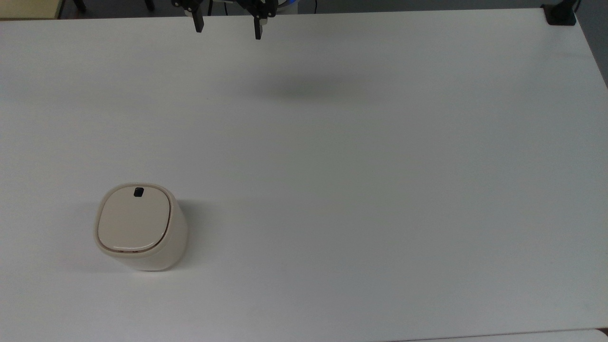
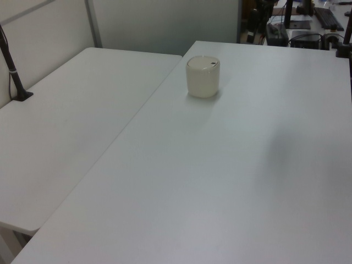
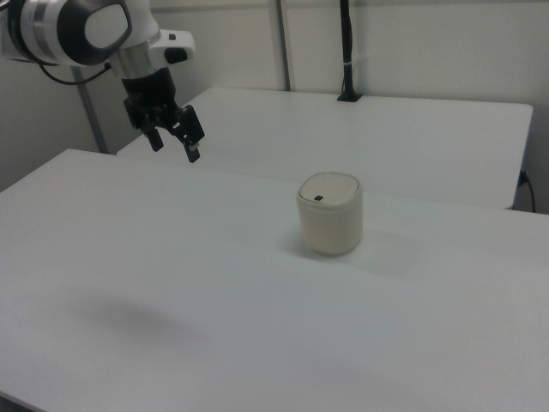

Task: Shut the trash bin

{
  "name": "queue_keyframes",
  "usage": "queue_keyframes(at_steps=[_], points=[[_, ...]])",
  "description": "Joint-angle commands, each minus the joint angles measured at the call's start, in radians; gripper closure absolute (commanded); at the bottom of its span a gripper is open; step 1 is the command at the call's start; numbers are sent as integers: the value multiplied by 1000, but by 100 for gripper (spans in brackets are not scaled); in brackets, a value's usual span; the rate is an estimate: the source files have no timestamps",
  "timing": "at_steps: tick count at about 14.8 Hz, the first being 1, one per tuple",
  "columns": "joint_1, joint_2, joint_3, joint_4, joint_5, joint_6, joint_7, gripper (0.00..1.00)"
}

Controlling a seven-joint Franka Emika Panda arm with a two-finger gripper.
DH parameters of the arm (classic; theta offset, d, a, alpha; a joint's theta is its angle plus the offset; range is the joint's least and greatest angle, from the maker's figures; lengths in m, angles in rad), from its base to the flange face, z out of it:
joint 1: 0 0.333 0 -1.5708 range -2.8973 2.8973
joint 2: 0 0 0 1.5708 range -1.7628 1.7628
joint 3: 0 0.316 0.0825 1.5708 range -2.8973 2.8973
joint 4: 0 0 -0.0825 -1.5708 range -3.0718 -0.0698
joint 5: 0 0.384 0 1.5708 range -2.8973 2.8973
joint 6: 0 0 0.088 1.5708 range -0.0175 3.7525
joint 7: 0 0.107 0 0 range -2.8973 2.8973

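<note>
A wide white table (image 1: 361, 180) takes up most of the scene, and a second white table (image 2: 71, 137) stands beside it, their long edges meeting along a thin seam. Pale partition walls close off the far side in the right view, where a black post (image 3: 346, 51) rises from the second table. In the left view a similar black post (image 2: 12, 69) stands at the second table's left edge, and a cluttered desk with dark equipment sits beyond the main table's far right corner.

The trash bin (image 1: 140, 227) stands upright on the main table, in the lower left part of the top view. It is a small cream container with a rounded-square body. Its flat lid (image 1: 134, 218) lies level and flush in the rim, so the bin is closed, and a small black tab (image 1: 138, 192) sits near the lid's far edge in the top view. In the left view the bin (image 2: 203, 76) stands near the seam between the two tables, toward the far end. In the right view it (image 3: 329, 213) stands right of centre, casting a soft shadow on the table.

The gripper (image 1: 227, 28) hangs in the air at the top edge of the top view, well apart from the bin. Its two black fingers are spread wide and hold nothing. In the right view the gripper (image 3: 174, 148) hangs above the table's far left edge, below a white arm (image 3: 81, 30), with a faint shadow on the table nearer the camera.
</note>
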Motion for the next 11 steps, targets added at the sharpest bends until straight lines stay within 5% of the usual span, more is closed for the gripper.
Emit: queue_keyframes(at_steps=[1, 11], points=[[-7, 2, 16, 9, 3, -45, -42, 0], [1, 22, 15, 26, 3, -53, -44, 0]])
